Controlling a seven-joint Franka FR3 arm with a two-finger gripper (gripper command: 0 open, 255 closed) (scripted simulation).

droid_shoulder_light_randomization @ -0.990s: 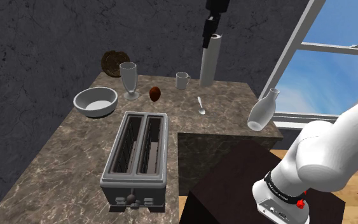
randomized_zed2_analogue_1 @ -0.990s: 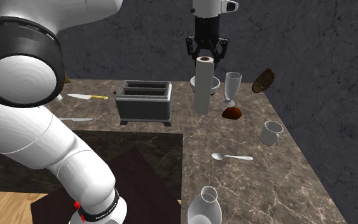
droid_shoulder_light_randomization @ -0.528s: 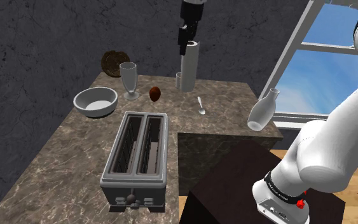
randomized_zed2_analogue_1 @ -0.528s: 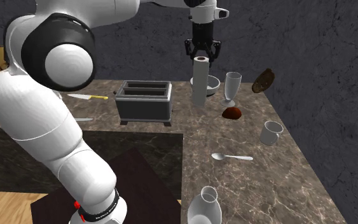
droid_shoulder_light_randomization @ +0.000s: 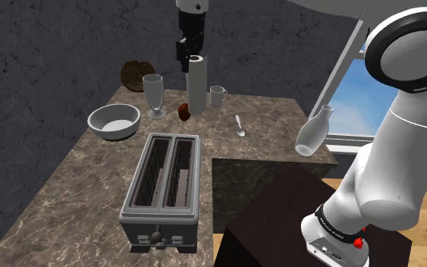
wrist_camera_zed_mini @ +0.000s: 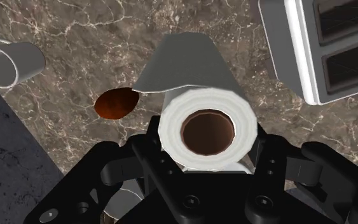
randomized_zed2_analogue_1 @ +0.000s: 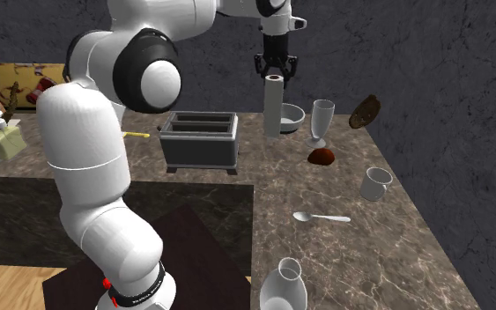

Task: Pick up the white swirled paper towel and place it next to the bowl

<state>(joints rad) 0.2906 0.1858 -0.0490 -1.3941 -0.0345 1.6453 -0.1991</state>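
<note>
- The pale grey round bowl (droid_shoulder_light_randomization: 114, 120) sits toward the shoulder view's left on the brown marbled bench (droid_shoulder_light_randomization: 60, 197), with a clear stemmed glass (droid_shoulder_light_randomization: 153, 94) just beside it.
- The white upright paper towel roll (droid_shoulder_light_randomization: 196, 85) has crossed that view leftward over the last second. It has come from beyond the white mug (droid_shoulder_light_randomization: 218, 95) to hang by the small brown oval lump (droid_shoulder_light_randomization: 184, 111). The carry looks mostly done, though the glass stands between roll and bowl.
- The black claw (droid_shoulder_light_randomization: 191, 53) stays clamped on the roll's top end.
- The second exterior view overlaps roll and bowl, so they seem to touch. The shoulder view shows them apart.
- The wrist view looks down the roll's hollow brown centre and adds the grip itself, with both fingers (wrist_camera_zed_mini: 151, 145) pressed against the roll's sides.
</note>
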